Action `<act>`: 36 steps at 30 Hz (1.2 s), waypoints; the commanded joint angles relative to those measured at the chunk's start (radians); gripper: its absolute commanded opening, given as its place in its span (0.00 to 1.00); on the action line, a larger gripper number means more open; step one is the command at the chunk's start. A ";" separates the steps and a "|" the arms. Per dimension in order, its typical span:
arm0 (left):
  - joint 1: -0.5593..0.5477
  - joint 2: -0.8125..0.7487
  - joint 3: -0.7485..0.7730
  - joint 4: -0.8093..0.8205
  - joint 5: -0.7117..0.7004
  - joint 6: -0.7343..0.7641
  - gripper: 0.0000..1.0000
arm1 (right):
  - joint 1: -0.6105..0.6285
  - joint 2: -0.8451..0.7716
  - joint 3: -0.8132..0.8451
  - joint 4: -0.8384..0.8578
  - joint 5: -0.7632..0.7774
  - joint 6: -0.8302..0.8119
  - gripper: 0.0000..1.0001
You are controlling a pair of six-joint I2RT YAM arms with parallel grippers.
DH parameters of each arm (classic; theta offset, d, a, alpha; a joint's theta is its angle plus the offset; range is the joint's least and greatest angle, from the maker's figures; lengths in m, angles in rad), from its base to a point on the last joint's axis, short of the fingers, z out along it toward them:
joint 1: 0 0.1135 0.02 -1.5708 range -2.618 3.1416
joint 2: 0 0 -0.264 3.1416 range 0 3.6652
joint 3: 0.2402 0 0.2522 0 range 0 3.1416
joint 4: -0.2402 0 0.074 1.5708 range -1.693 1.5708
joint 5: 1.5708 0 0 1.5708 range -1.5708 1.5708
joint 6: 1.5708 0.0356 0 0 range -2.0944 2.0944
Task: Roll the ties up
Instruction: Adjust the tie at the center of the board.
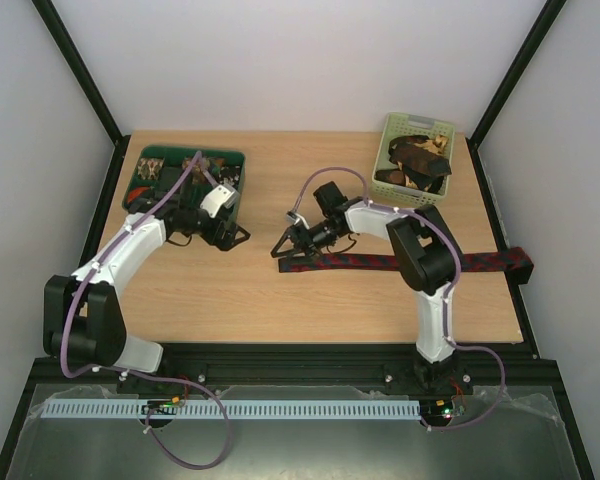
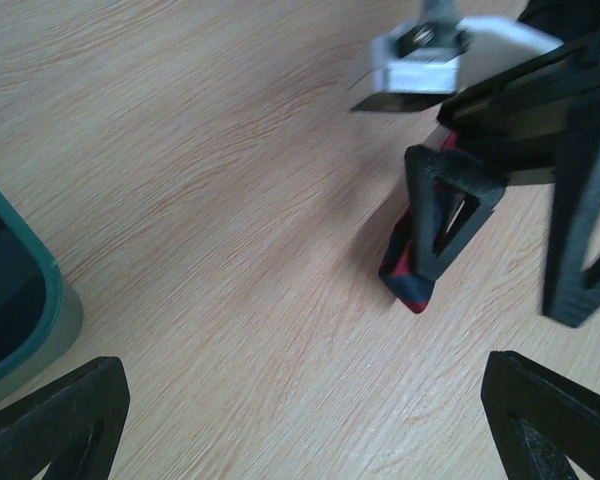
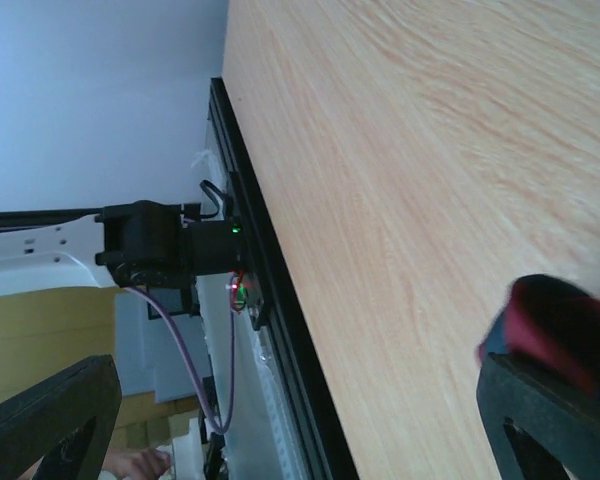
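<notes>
A dark red tie with navy stripes (image 1: pixel 400 263) lies flat across the table, its far end hanging over the right edge. My right gripper (image 1: pixel 285 248) is open at the tie's left end. In the right wrist view (image 3: pixel 300 430) the red tie end (image 3: pixel 555 315) sits against the right finger (image 3: pixel 550 420). In the left wrist view, that finger stands on the folded tie end (image 2: pixel 408 283). My left gripper (image 1: pixel 235 238) is open and empty, just left of that end, with its fingers wide in the left wrist view (image 2: pixel 305 430). More ties (image 1: pixel 420 160) lie bunched in the basket.
The pale green basket (image 1: pixel 400 125) stands at the back right. The dark green divided tray (image 1: pixel 160 155) at the back left holds several dark items; its corner shows in the left wrist view (image 2: pixel 20 300). The black frame rail (image 3: pixel 280 300) runs along the table's near edge.
</notes>
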 commanded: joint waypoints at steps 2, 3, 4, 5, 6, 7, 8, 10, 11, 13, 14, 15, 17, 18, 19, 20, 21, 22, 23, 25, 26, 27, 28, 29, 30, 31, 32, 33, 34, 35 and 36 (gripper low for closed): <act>-0.001 -0.007 -0.003 0.004 0.020 -0.016 0.99 | -0.003 0.158 0.048 -0.105 -0.057 -0.032 0.99; 0.000 -0.010 -0.009 0.007 0.025 -0.015 0.99 | -0.003 0.181 0.040 -0.101 -0.059 -0.033 0.99; -0.001 -0.011 -0.015 0.009 0.026 -0.013 1.00 | -0.003 0.201 0.030 -0.093 -0.057 -0.035 0.99; -0.001 -0.010 -0.020 0.011 0.023 -0.013 0.99 | -0.003 0.219 0.020 -0.086 -0.054 -0.040 0.99; -0.001 -0.008 -0.024 0.010 0.020 -0.009 0.99 | -0.004 0.238 0.016 -0.086 -0.049 -0.046 0.99; -0.001 -0.011 -0.028 0.008 0.019 -0.008 1.00 | -0.003 0.253 0.020 -0.102 -0.049 -0.054 0.99; 0.000 -0.014 -0.034 0.008 0.018 -0.007 1.00 | -0.004 0.262 0.024 -0.116 -0.051 -0.065 0.99; -0.003 -0.021 -0.044 0.008 0.022 -0.002 0.99 | -0.005 0.241 0.021 -0.120 -0.050 -0.064 0.99; -0.007 -0.024 -0.051 0.006 0.025 0.004 0.99 | -0.004 0.218 0.021 -0.120 -0.054 -0.057 0.99; -0.025 -0.039 -0.070 0.007 0.021 0.022 1.00 | -0.006 0.149 0.033 -0.131 -0.068 -0.043 1.00; -0.040 -0.048 -0.083 0.011 0.012 0.036 0.99 | -0.010 0.115 0.038 -0.141 -0.074 -0.038 1.00; -0.059 -0.057 -0.101 0.018 -0.006 0.053 0.99 | -0.020 0.078 0.043 -0.155 -0.079 -0.043 0.99; -0.118 -0.079 -0.144 0.052 -0.069 0.081 0.99 | -0.049 0.020 0.048 -0.224 -0.065 -0.093 0.96; -0.154 -0.090 -0.171 0.076 -0.106 0.096 0.98 | -0.067 0.001 0.049 -0.277 -0.052 -0.132 0.93; -0.189 -0.100 -0.196 0.105 -0.153 0.110 0.97 | -0.089 -0.013 0.041 -0.324 -0.033 -0.175 0.88; -0.222 -0.103 -0.220 0.130 -0.182 0.126 0.96 | -0.107 -0.032 0.025 -0.357 -0.003 -0.201 0.84; -0.254 -0.101 -0.240 0.159 -0.202 0.139 0.95 | -0.126 -0.042 -0.001 -0.374 0.021 -0.216 0.78; -0.279 -0.094 -0.262 0.191 -0.222 0.147 0.94 | -0.142 -0.049 -0.028 -0.382 0.046 -0.229 0.73; -0.302 -0.084 -0.277 0.217 -0.236 0.158 0.92 | -0.151 -0.056 -0.050 -0.386 0.074 -0.232 0.66; -0.329 -0.046 -0.293 0.261 -0.250 0.193 0.89 | -0.159 -0.063 -0.087 -0.375 0.117 -0.229 0.54; -0.339 -0.027 -0.296 0.282 -0.256 0.211 0.88 | -0.159 -0.069 -0.105 -0.355 0.143 -0.217 0.49; -0.348 -0.004 -0.295 0.302 -0.262 0.228 0.85 | -0.160 -0.075 -0.123 -0.315 0.168 -0.191 0.45; -0.357 0.021 -0.293 0.320 -0.266 0.241 0.83 | -0.162 -0.078 -0.133 -0.288 0.187 -0.174 0.42; -0.368 0.046 -0.286 0.337 -0.274 0.249 0.81 | -0.164 -0.078 -0.135 -0.272 0.204 -0.163 0.39; -0.380 0.073 -0.278 0.351 -0.280 0.253 0.79 | -0.167 -0.074 -0.127 -0.267 0.217 -0.156 0.38; -0.394 0.097 -0.267 0.361 -0.282 0.256 0.77 | -0.173 -0.070 -0.119 -0.266 0.222 -0.152 0.37; -0.402 0.121 -0.255 0.367 -0.284 0.257 0.77 | -0.183 -0.067 -0.111 -0.265 0.218 -0.147 0.37; -0.410 0.142 -0.241 0.375 -0.285 0.259 0.76 | -0.193 -0.069 -0.108 -0.263 0.213 -0.144 0.36; -0.420 0.162 -0.230 0.382 -0.292 0.259 0.76 | -0.201 -0.072 -0.104 -0.264 0.208 -0.142 0.35; -0.430 0.182 -0.219 0.387 -0.303 0.262 0.76 | -0.206 -0.076 -0.101 -0.272 0.206 -0.148 0.34; -0.441 0.201 -0.209 0.393 -0.315 0.264 0.77 | -0.209 -0.079 -0.098 -0.282 0.201 -0.155 0.34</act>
